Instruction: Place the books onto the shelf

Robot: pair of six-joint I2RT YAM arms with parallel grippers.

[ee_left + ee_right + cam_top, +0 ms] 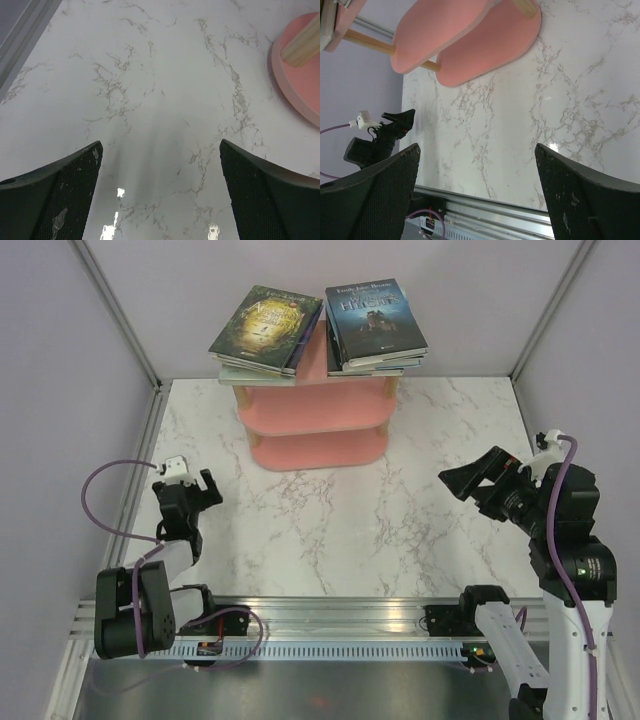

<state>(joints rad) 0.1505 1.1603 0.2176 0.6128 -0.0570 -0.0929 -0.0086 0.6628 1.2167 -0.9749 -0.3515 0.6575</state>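
The left claw (203, 487) and right claw (460, 483) are both spread wide open and empty. The books (265, 325) are piled in two stacks on the shelf (318, 410), ahead of and between the claws, close together. The shelf's ends are overhung by the stacks, so they could be toppled if nudged. Only bare table (400, 530) is seen in between.

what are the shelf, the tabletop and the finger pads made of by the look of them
Shelf: matte pink boards, probably painted wood or fibreboard; its supports are bare pale wood with visible grain.
Tabletop: glossy white marble look with grey veins and light glare, possibly a laminate.
Finger pads: black, dotted grip texture, scuffed; likely rubber or plastic.
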